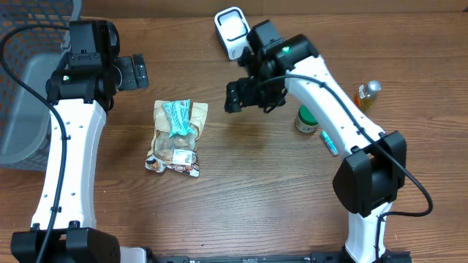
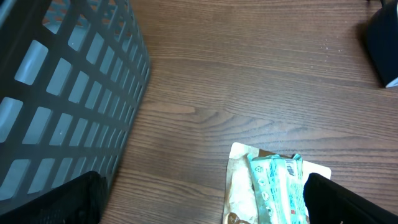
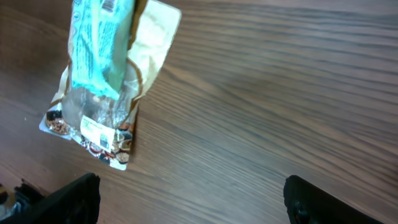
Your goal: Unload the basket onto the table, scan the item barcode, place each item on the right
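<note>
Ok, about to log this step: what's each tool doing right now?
Left tool: open, holding nothing.
Right tool: open, holding nothing.

Grey basket (image 1: 22,131) (lattice-walled) sits well apart from bottle (image 1: 368,95).

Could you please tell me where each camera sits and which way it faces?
Overhead: above the table, facing down; shows both arms, snack pouch, basket, white scanner.
Left wrist: on the left gripper, looking at the basket wall and pouch end; own fingers at bottom corners.
Right wrist: on the right gripper, looking down at the pouch; own fingers at bottom corners.
Shared: all three show the snack pouch.
</note>
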